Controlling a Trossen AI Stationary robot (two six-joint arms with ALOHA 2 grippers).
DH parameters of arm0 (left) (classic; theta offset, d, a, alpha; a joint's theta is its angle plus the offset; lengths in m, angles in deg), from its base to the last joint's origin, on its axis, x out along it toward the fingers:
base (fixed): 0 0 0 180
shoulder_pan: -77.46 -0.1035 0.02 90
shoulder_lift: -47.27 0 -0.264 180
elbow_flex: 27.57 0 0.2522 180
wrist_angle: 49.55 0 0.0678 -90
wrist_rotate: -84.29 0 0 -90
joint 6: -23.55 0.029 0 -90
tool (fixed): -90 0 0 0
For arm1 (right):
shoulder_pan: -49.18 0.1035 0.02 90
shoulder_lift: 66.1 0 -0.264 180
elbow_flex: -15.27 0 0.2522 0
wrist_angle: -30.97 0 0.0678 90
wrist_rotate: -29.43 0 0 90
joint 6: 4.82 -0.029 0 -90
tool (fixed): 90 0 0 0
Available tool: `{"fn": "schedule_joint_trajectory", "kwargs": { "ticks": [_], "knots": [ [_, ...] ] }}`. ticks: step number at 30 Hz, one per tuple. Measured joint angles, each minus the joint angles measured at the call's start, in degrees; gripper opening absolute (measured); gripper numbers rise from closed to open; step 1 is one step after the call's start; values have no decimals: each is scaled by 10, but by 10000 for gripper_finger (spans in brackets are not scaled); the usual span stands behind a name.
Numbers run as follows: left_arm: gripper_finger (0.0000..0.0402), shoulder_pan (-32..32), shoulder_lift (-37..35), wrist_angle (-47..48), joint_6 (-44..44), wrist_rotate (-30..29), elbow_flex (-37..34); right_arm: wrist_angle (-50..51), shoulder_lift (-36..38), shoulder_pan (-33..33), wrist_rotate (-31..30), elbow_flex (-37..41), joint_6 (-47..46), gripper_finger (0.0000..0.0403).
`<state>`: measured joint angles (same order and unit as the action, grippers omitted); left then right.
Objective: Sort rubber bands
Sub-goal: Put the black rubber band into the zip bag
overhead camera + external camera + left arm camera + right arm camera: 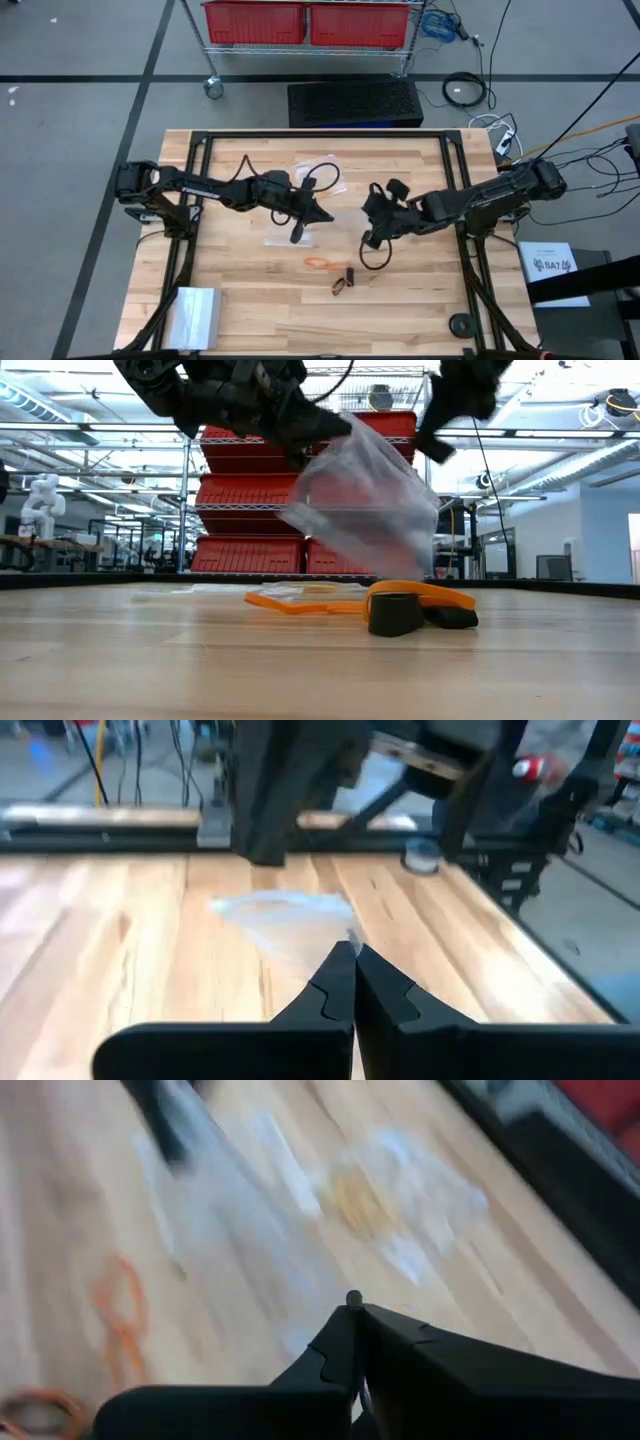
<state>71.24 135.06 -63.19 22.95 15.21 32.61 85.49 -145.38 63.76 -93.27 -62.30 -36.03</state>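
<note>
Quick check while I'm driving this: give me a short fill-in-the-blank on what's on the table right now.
1. The left gripper holds a clear plastic bag, its jaws ____.
2. The rubber bands lie loose on the ____.
3. The band nearest the left gripper is coloured ____.
4. The right gripper has its jaws ____.

Missing words: shut; table; orange; shut

In the right wrist view motion smears the pale wooden table [80,1200]: an orange rubber loop [122,1320] is a streak, and a clear plastic bag [400,1210] beside it a pale smudge. From above, the small dark loops [343,281] can be counted: two.
</note>
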Motion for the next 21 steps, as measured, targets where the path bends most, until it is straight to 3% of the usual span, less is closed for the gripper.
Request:
{"fn": "schedule_joint_trajectory", "kwargs": {
  "ticks": [3, 11, 16, 21],
  "knots": [
    [0, 0, 0, 36, 14, -12, 0, -11, -1, 0, 38, 59, -34, 0],
    [0, -9, 0, 110, 31, -40, 0, -166, -1, -25, 126, 239, -129, 13],
    [5, -15, 0, 145, 29, -56, 0, -202, -1, -54, 168, 272, -121, 81],
    [25, -15, 0, 156, 45, -62, 0, -231, -1, -95, 200, 260, -30, 161]
  ]
}}
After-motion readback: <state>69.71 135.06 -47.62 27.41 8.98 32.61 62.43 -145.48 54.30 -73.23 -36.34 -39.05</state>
